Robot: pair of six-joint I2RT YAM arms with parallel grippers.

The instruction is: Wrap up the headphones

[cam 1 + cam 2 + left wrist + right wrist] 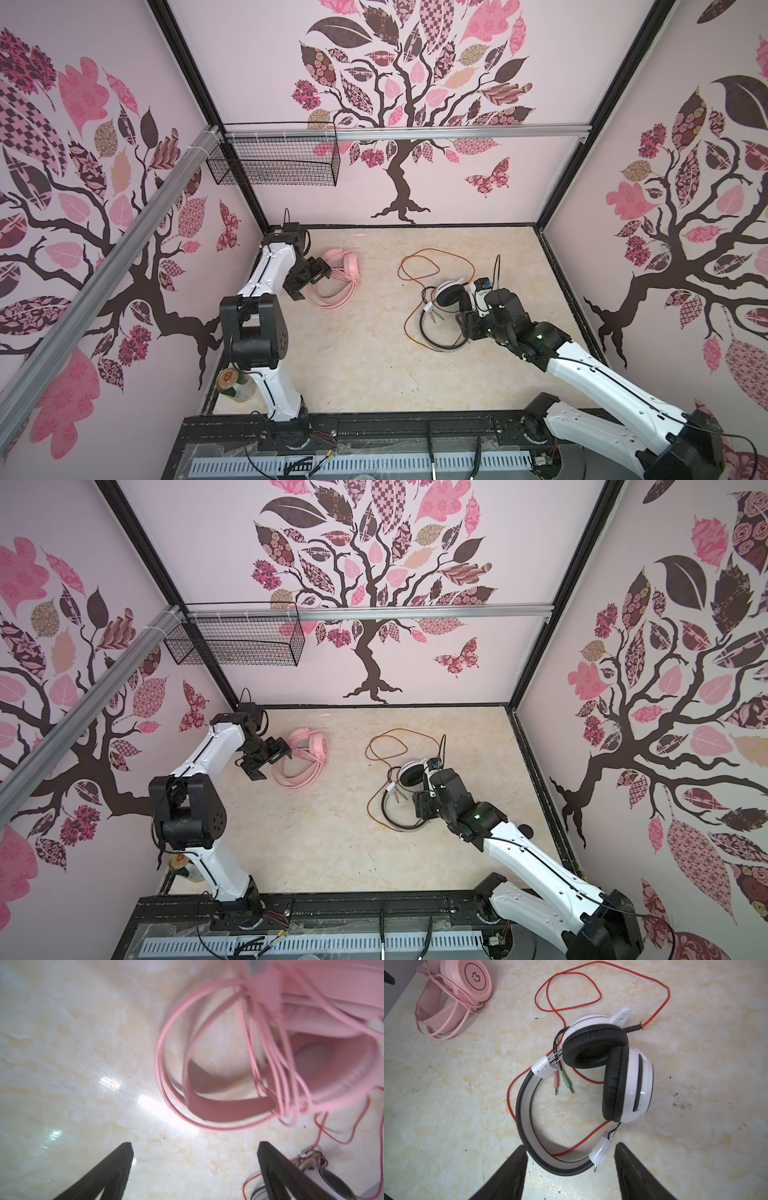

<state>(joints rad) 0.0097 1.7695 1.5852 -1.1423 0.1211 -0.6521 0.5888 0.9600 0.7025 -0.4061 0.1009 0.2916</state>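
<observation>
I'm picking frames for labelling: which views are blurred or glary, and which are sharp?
Left wrist view: pink headphones smeared and soft, a white glare patch on the table. Right wrist view: sharp, white-and-black headphones crisp. Both top views: evenly lit, sharp, stretched toward the edges.

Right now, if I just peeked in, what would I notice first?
The tangled orange-red cable of the white-and-black headphones sprawls across the table's right side, with the right gripper open over their headband. On the left lie the pink headphones, cable looped around them, beside the open left gripper. Big pink-and-brown tree pictures cover the walls.
</observation>
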